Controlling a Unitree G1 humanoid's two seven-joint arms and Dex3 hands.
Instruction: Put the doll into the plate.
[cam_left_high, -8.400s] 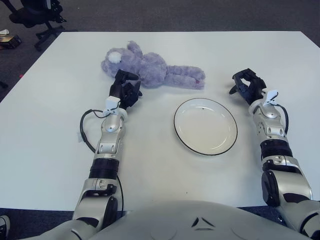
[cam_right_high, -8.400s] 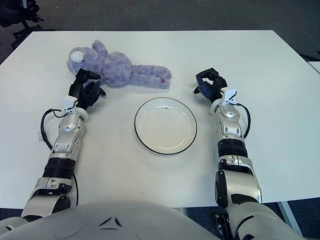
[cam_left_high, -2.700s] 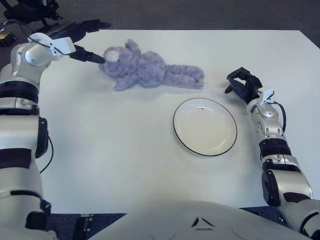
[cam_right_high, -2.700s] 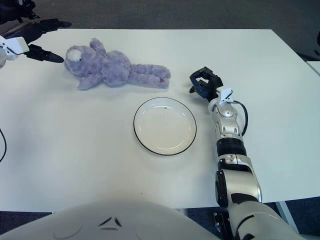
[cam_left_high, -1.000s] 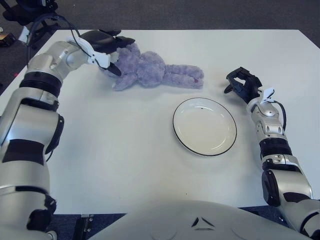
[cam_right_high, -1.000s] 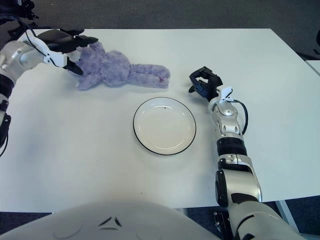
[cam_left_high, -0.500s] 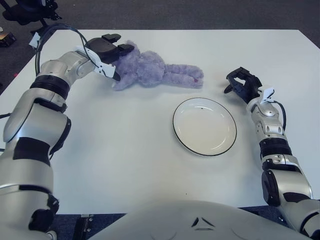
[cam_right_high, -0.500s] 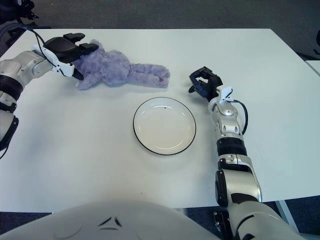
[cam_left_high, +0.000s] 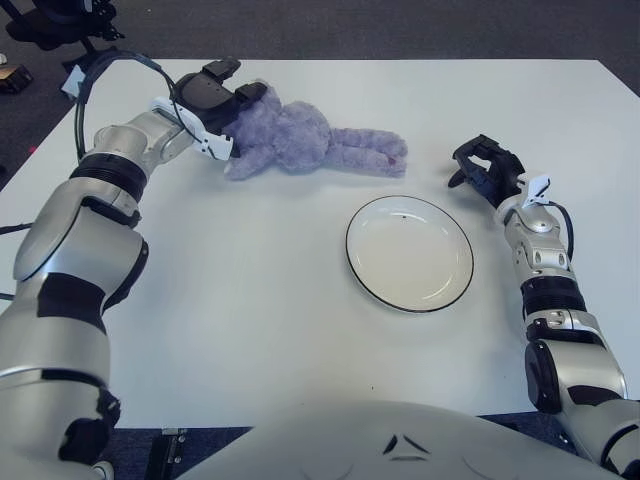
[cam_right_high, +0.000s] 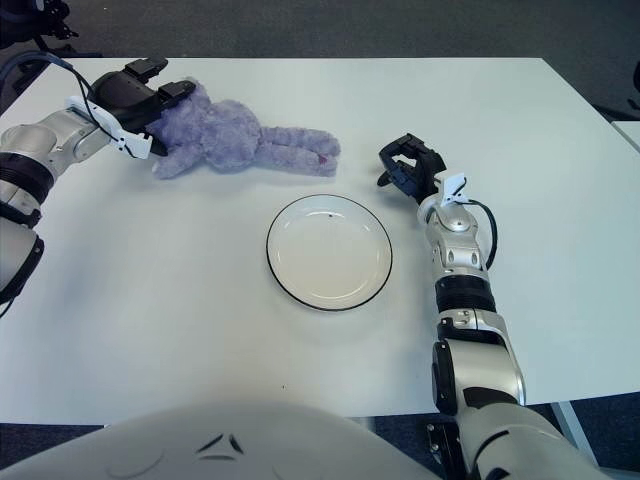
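No readable text, label, brand, number or sign is showing anywhere in either eye view right now.

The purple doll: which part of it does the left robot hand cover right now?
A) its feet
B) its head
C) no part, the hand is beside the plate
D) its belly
B: the left robot hand sits over the head end of the doll, whose legs stretch away toward the right, while the plate lies apart from both, nearer the robot.
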